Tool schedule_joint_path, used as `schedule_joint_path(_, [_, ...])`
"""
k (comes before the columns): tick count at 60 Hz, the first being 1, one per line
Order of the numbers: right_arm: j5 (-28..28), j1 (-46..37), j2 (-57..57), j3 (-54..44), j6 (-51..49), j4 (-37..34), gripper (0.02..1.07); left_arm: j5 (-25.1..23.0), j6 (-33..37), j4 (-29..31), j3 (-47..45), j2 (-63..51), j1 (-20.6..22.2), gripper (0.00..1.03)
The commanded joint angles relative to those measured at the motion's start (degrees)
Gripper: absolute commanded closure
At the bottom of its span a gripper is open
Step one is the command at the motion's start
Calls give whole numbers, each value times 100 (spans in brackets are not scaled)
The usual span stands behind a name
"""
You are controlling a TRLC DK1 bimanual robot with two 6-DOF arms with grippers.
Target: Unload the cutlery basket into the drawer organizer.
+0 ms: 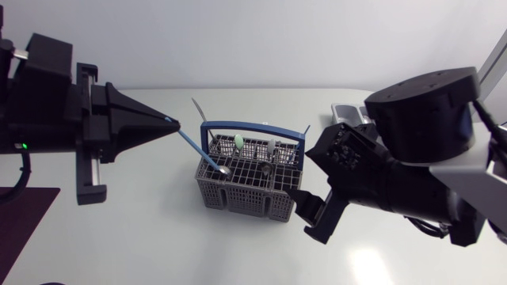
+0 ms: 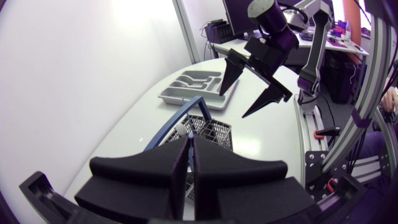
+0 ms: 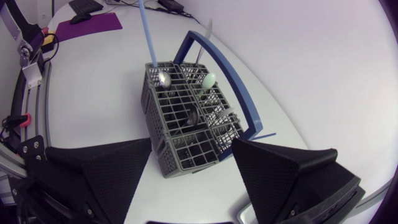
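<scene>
The grey cutlery basket (image 1: 247, 184) with a blue hoop handle (image 1: 252, 125) stands mid-table. A spoon with a blue handle (image 1: 190, 142) leans out of its left corner, its bowl still inside. My left gripper (image 1: 169, 121) is shut on the handle's upper end. In the right wrist view the same spoon (image 3: 148, 37) rises from the basket (image 3: 186, 118). My right gripper (image 3: 193, 149) hovers open just right of the basket, nothing between its fingers. A pale green utensil (image 3: 208, 79), a fork (image 3: 204, 37) and dark pieces remain inside. The grey drawer organizer (image 2: 196, 87) lies beyond the basket.
In the head view the organizer (image 1: 347, 112) shows only partly behind my right arm at the back right. A dark purple mat (image 1: 20, 218) lies at the front left edge. Bare white table surrounds the basket in front and to the left.
</scene>
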State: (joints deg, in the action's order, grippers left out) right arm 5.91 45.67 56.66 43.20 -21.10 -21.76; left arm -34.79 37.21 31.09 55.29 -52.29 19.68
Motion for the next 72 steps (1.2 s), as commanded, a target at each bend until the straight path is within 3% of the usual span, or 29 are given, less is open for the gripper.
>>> schedule_joint_path(1, [-231, 47, -200, 171, -78, -118, 12, -178, -337, 64, 228, 61, 53, 96])
schedule_joint_path(16, [-2015, -524, -569, 189, 98, -399, 13, -740, -1225, -7, 378, -185, 106, 96])
schedule_joint_path(36, [-3219, -1034, -244, 285, 458, -408, 13, -1127, -2174, -385, 334, -914, 625, 96])
schedule_joint_path(55, [-3799, -1122, 345, 523, 537, -417, 17, -1355, -2781, -754, 527, -1477, 888, 96])
schedule_joint_path(72, [-3878, -1139, 741, 628, 519, -294, 46, -1364, -2948, -894, 650, -1653, 1011, 96])
